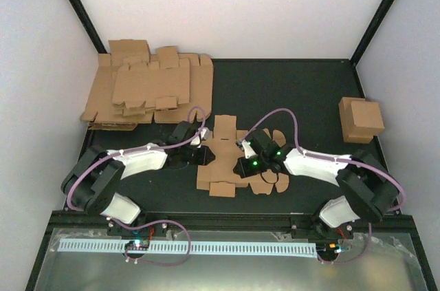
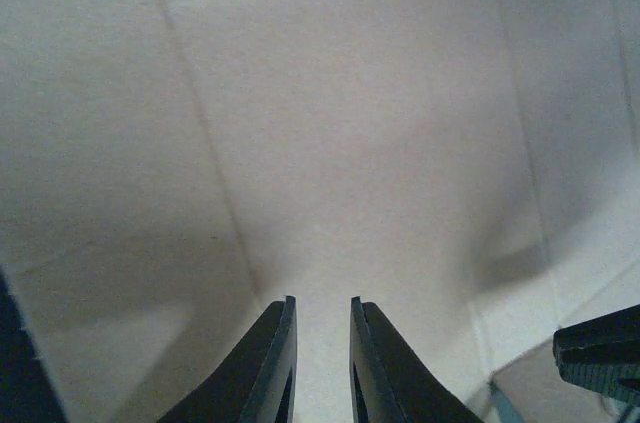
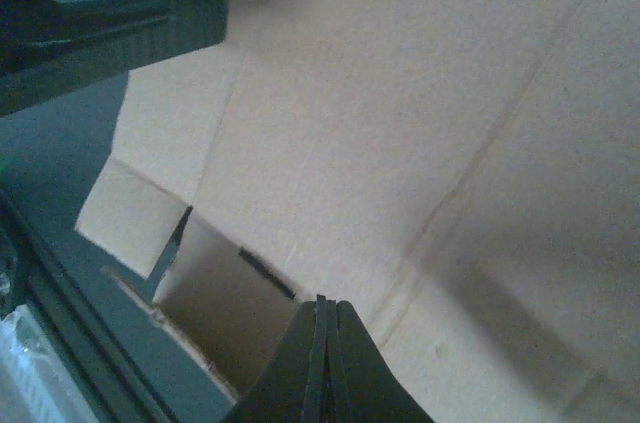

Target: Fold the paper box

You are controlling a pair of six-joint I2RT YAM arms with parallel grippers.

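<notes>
paper box lying mostly flat, left gripper right above it, jaws barely apart, nothing between them, right gripper squeezed fully closed

Crowded at centre of the table: paper box lying flat, hemmed in by the left gripper and right gripper from either side, purple cables looping above. Blocked at rear left by a pile of flat blanks near the wall, and at far right by a folded box near the edge. Open across the bare back stretch between pile and folded box; open too in the strip just in front of the paper box.
</notes>
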